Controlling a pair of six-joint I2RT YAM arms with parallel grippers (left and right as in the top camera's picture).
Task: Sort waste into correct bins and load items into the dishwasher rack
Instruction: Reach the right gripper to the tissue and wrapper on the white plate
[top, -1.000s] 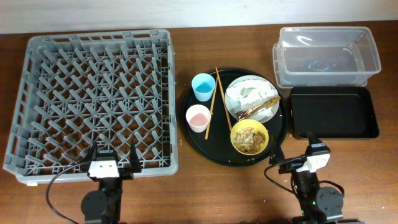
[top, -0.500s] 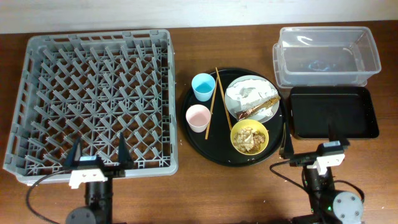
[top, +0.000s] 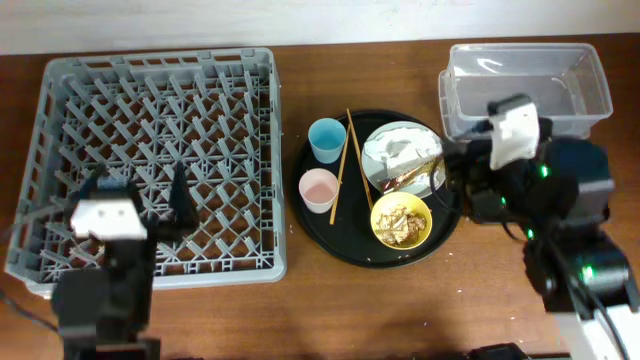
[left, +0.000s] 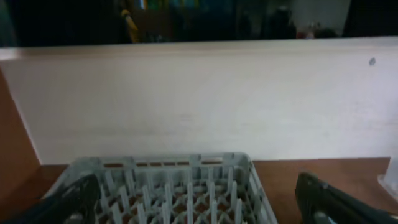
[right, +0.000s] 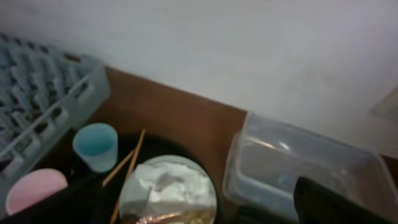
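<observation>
The left pincer (left: 198, 186) is hanging spread and empty over the rack (top: 160, 110) by the desk's (top: 400, 310) left edge. The right pincer (right: 196, 186) is gaping empty near the far right corner, between the plate (top: 385, 180) and the clear tub (top: 570, 70).

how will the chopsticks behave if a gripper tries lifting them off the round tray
The chopsticks look thin and wooden: likely light and stiff, not floppy. They lie flat and unaligned on the round tray, so one may roll or slip away when pinched.
</observation>
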